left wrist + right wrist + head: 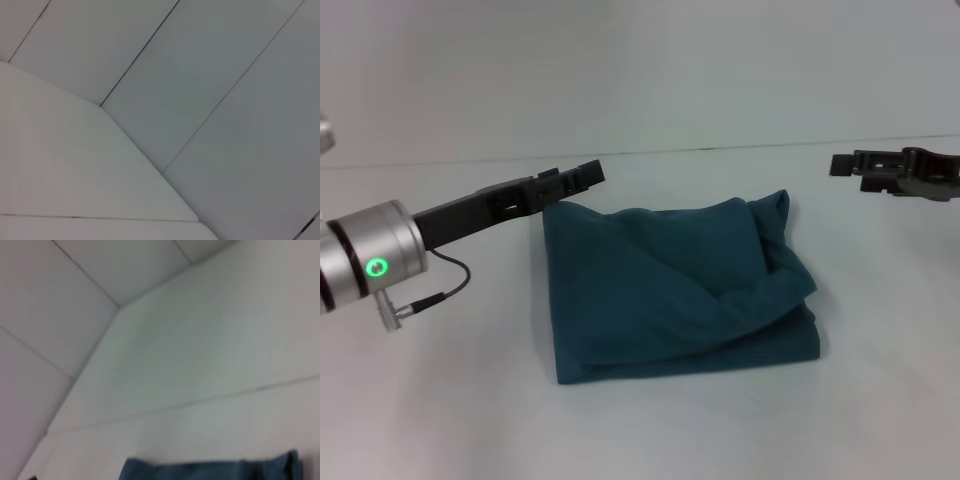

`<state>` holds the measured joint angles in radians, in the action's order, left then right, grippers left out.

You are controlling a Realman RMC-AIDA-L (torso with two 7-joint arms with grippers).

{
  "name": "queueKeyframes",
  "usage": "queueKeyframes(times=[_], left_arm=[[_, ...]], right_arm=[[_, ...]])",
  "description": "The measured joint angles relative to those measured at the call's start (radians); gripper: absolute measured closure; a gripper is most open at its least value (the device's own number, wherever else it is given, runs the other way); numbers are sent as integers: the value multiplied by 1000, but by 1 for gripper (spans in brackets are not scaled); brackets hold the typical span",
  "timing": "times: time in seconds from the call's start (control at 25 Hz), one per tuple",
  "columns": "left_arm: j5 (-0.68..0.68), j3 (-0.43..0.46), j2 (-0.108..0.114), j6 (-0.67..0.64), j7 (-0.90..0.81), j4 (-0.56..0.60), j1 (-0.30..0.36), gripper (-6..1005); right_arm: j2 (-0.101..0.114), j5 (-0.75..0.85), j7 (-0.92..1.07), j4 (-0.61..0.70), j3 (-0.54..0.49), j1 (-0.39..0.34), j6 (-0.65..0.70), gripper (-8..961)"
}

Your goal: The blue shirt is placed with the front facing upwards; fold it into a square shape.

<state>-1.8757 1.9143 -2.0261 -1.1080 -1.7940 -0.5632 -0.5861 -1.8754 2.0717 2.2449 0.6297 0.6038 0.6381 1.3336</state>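
Lying mid-table, the blue shirt [675, 295] looks soft and floppy (pinch corners); left gripper [582, 176] and right gripper [842, 164] hover empty, both open.

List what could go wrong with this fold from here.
The shirt is folded but lumpy: its right side bunches up in thick rolls, so it may sag open or stay out of square. The left gripper hangs just above the far left corner and could snag it. The right gripper is clear of it.
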Motion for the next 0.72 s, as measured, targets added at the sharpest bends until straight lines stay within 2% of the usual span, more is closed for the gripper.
queueKeyframes(times=[0.16, 0.4, 0.72], left_arm=[[18, 17, 14, -30, 0, 0, 10, 63], [57, 24, 31, -55, 0, -3, 14, 62], [213, 39, 61, -101, 0, -60, 12, 62]], right_arm=[[8, 133, 124, 17, 28, 64, 35, 93], [-5, 309, 283, 33, 41, 156, 83, 95], [-23, 367, 432, 40, 58, 222, 71, 98]])
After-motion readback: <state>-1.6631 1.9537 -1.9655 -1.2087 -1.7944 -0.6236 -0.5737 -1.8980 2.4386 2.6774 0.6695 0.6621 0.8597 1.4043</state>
